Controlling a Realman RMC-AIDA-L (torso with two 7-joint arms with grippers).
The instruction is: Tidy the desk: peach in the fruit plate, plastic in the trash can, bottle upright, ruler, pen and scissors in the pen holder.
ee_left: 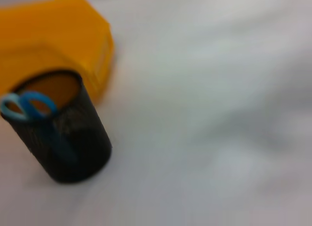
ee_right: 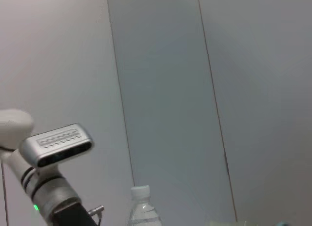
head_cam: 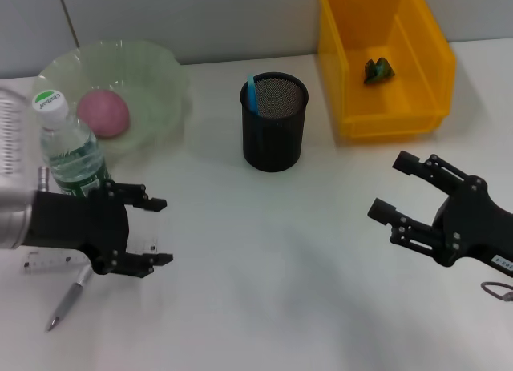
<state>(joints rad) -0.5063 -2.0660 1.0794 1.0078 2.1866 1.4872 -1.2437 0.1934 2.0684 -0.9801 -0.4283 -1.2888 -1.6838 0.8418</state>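
Left end effector (head_cam: 159, 231): black, fingers spread, holding nothing, hovering low over the white surface (head_cam: 280, 291) at the robot's left.

Ruler (head_cam: 48, 263): clear flat plastic strip, lying flat beneath and behind the left end effector, mostly hidden by it; its long axis appears to be running roughly crosswise, though little is showing.

Pen (head_cam: 66, 303): slim, silvery, lying just beside the ruler on the near side, long axis slanting from the tip at the near left up toward the left end effector. By position the left arm is much the nearer for both, so the coming pick is likely falling to it.

Pen holder (head_cam: 275, 122): black mesh cylinder, standing mid-surface, already containing blue-handled scissors (ee_left: 27, 105).

Bottle (head_cam: 70, 151): clear ribbed plastic, white cap, standing upright.

Peach (head_cam: 103, 113): pink, round, sitting in the translucent green fruit plate (head_cam: 160, 70).

Trash can (head_cam: 425, 58): yellow rigid bin, holding a crumpled dark green piece of plastic (head_cam: 378, 69).

Right end effector (head_cam: 391, 188): black, fingers spread, empty, hanging at the right, well apart from the remaining items.
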